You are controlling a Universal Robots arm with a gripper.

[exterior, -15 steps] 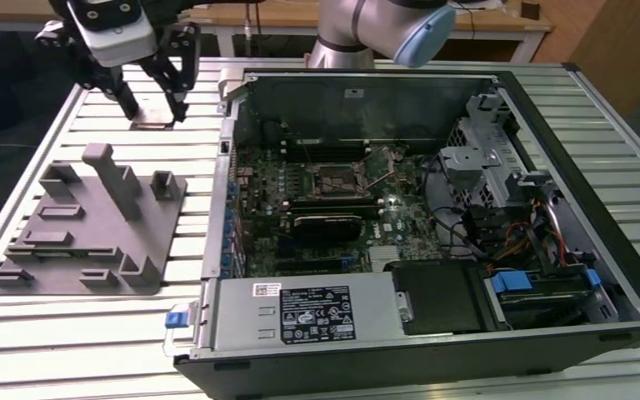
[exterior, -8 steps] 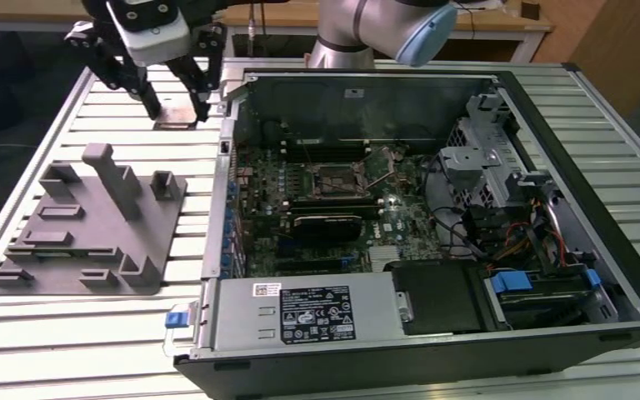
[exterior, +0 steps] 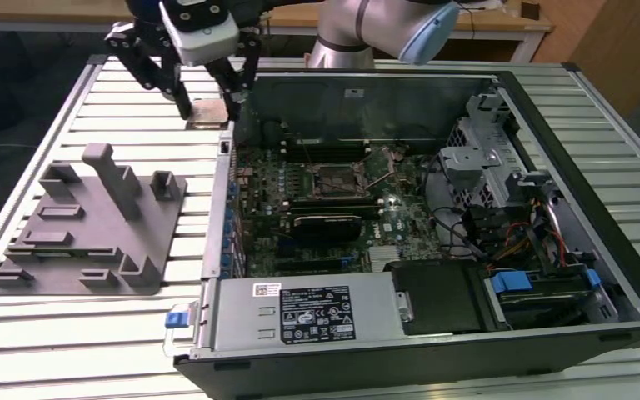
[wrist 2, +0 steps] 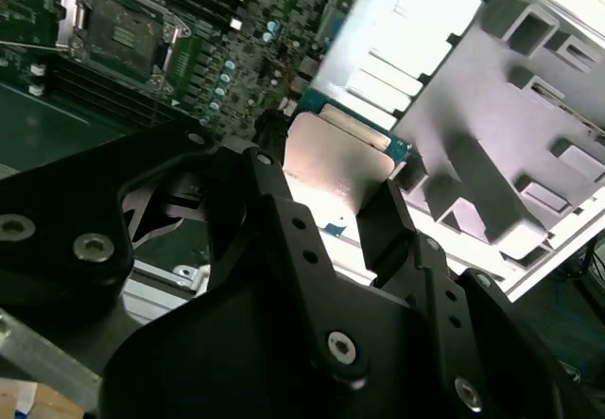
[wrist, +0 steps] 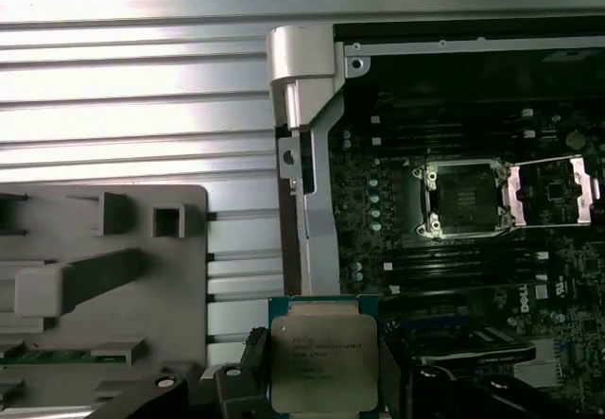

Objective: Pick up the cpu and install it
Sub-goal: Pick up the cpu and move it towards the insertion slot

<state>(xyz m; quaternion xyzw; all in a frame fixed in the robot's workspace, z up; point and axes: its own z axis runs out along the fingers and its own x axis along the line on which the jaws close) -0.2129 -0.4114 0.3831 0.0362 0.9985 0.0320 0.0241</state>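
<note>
First wrist view: the cpu (wrist: 323,362) is seen clamped between the jaws, which are closed against two opposite edges of it. Its silvery metal top is turned up toward that camera, and a green rim is visible around the lid. It is carried flat and level. As the outline is close to square, no long axis can be told; its edges run roughly in line with the wall of the computer case (wrist: 307,154).

In the exterior view the cpu (exterior: 209,111) is held above the slatted worktop (exterior: 76,350), just outside the far corner of the case (exterior: 587,108) on the exterior view's left. The grey fixture block (exterior: 87,225) lies on the worktop nearer the camera, apart from the chip. In the second wrist view the cpu (wrist 2: 340,164) is framed by the black fingers, with the fixture block (wrist 2: 510,126) behind it.

Inside the case, the motherboard socket (wrist: 465,197) is open, its metal frame (wrist: 553,190) swung to one side. The socket (exterior: 337,179) is well apart from the held chip.
</note>
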